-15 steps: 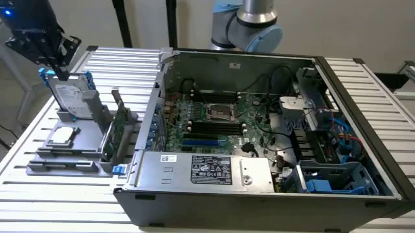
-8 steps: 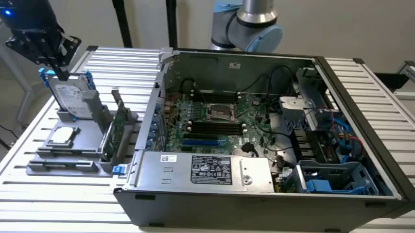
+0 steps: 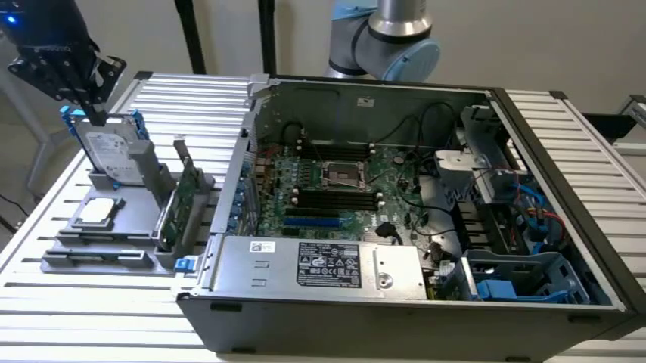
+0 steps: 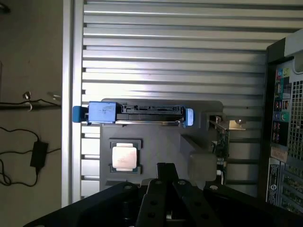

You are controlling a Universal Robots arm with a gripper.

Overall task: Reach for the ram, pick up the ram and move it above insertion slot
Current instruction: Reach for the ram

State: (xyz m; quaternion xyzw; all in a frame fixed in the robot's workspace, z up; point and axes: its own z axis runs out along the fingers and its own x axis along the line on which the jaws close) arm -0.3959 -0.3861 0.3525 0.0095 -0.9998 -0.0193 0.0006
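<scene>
Reach step in hand, by the look of things: nothing lifted, nothing touched. Pincer [image 3: 98, 117] poised above the hard drive [image 3: 109, 155] at the 12 o'clock end of the grey holder [image 4: 161, 142], clenched on nothing, fingers meeting in a single tip in the wrist view [image 4: 165, 166]. Holder itself set on the slatted bench [image 3: 60, 318], at 9 o'clock from the open computer case [image 3: 404, 299].

Ram [image 3: 96, 259] apparently standing on edge in the long channel along the holder's 6 o'clock side, well apart from the pincer, with the drive and the square processor chip [image 3: 98, 211] between them. Seen edge-on in the exterior view, so showing as little more than a long, thin, dark strip. Green colour and chips too faint to confirm from here. Not to be confused with the larger green card [image 3: 181, 208] upright at the holder's 3 o'clock side, bracket end toward 12 o'clock.

Judged from this layout, a good deal left to do:
- a move toward 6 o'clock over the drive and chip
- fingers spread before any descent
- a drop squarely across the strip's narrow top edge, since a thin board on edge leaves little room for a skewed approach
- care near the green card close by at 3 o'clock

Insertion slot [image 3: 338, 198] among the black rows on the motherboard, far off toward 3 o'clock inside the case, not yet in play.
</scene>
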